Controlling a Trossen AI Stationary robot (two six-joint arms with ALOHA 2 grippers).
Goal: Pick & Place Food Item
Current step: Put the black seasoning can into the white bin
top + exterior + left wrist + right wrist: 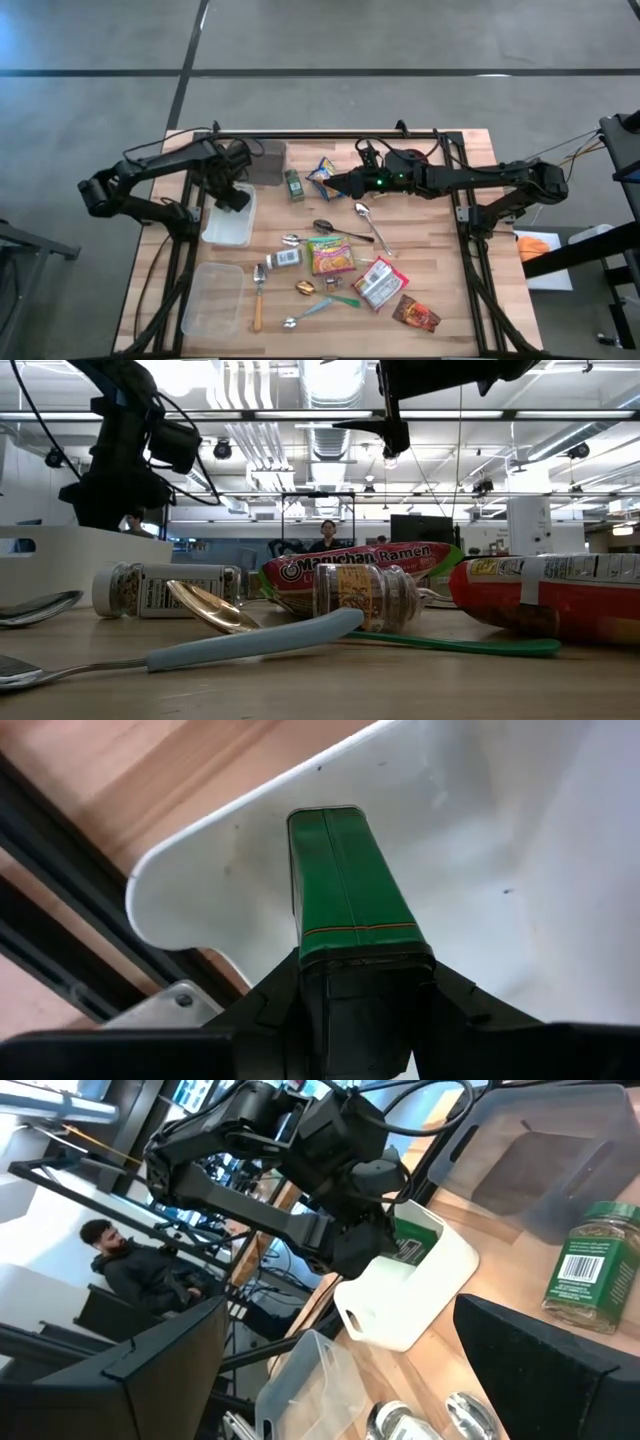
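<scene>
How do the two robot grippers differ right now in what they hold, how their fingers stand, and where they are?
The left gripper is shut on a green tin; the right gripper holds nothing.
The left gripper's fingers clamp the tin; the right gripper's stand wide open.
The left gripper hangs over the white tray; the right gripper hovers by the blue snack bag.
Both are dark and two-fingered.

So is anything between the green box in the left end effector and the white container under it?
Nothing visible. The left end effector holds the green box directly over the white container, whose interior below looks bare.
</scene>
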